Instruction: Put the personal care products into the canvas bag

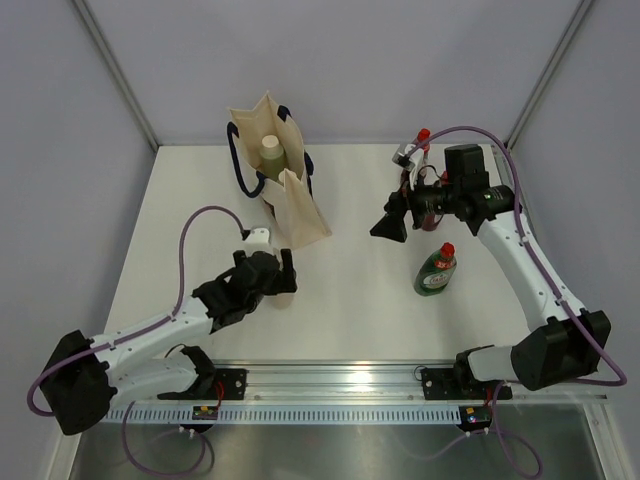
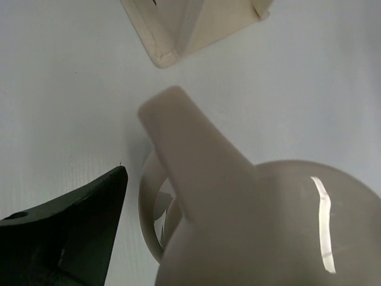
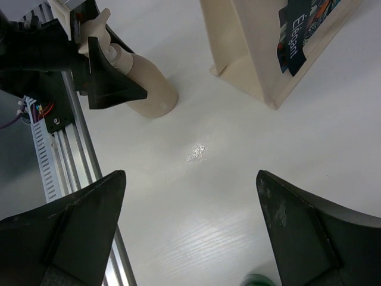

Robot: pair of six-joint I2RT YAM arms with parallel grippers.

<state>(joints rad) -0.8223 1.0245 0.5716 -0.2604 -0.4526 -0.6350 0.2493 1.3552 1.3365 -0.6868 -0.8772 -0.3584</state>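
Nearest: pump bottle [image 2: 202, 173], standing near bag [image 1: 292, 205] base. My left gripper [image 1: 272, 272] straddles it; gripped or not, can't tell. Right gripper [image 3: 190, 177] spread, idle. Second bottle [image 1: 271, 147] already bagged. Step: grasp. Next: lift clear of rim, lower in.

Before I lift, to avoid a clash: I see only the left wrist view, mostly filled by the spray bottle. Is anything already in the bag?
Observer: Yes. From above, one capped bottle stands inside the bag.
Operator: Where is the right gripper?
Observer: The right gripper hangs open over the table, right of the bag, apart from your spray bottle.
Operator: Anything else loose near it?
Observer: A green bottle with a red cap stands just beside it, nearer the arm bases.
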